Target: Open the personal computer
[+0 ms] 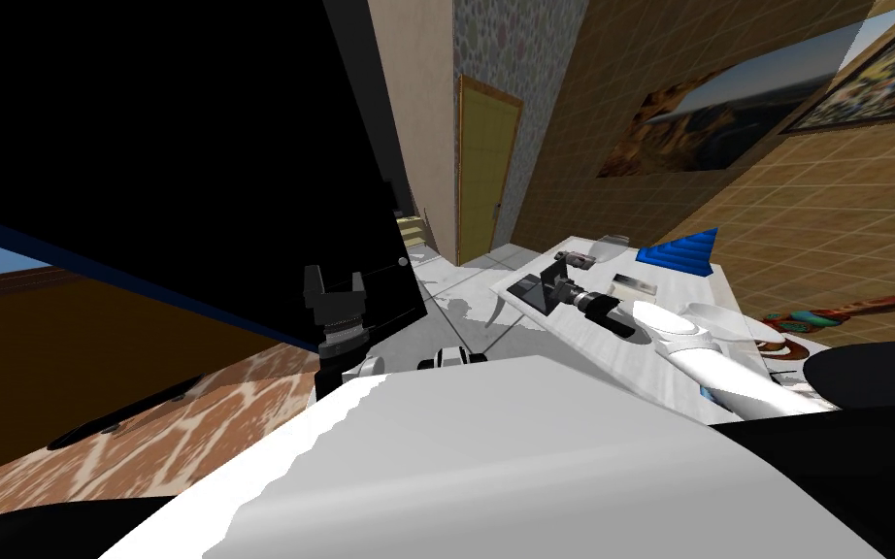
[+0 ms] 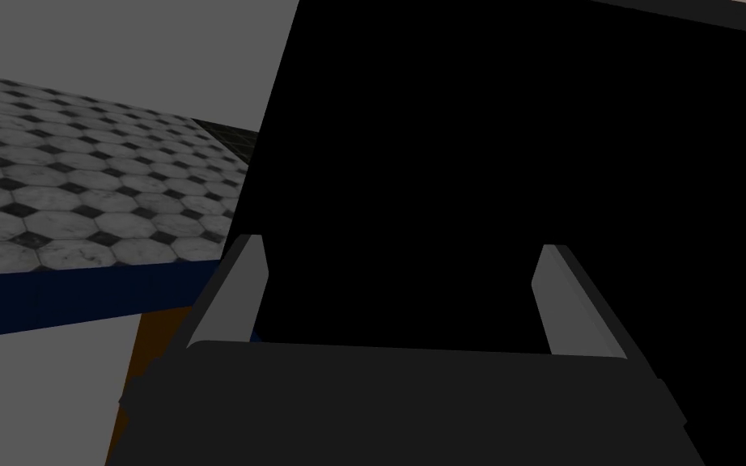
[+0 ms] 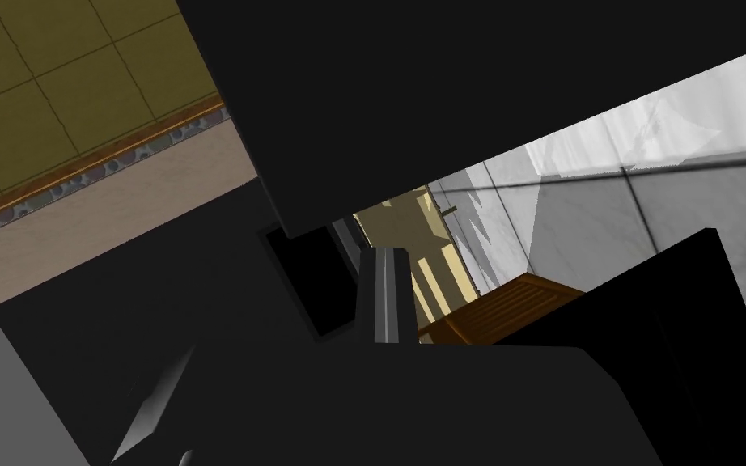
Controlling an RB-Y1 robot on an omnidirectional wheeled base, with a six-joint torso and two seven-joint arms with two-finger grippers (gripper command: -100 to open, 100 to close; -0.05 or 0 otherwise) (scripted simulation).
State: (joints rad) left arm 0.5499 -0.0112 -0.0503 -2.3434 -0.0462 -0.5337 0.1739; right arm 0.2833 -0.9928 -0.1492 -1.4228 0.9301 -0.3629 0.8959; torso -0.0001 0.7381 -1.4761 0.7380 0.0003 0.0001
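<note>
A dark laptop [image 1: 530,291] lies on the white table [image 1: 620,374] to my right, its lid partly raised. My right arm reaches across the table to it, and the right gripper [image 1: 556,282] is at the lid's near edge. In the right wrist view a dark slab [image 3: 161,324], the lid, sits outside the two fingers [image 3: 379,295], which are pressed together; the right gripper [image 3: 286,301] is shut on nothing. My left gripper [image 1: 334,286] hangs at my left in front of a black area, open and holding nothing [image 2: 400,252].
Behind the laptop the table carries a blue ridged object [image 1: 683,250], a small grey item [image 1: 581,258] and a flat silver piece [image 1: 635,283]. A white dish [image 1: 717,316] lies beside my right forearm. A yellow door [image 1: 484,175] stands beyond the pale tiled floor [image 1: 455,301].
</note>
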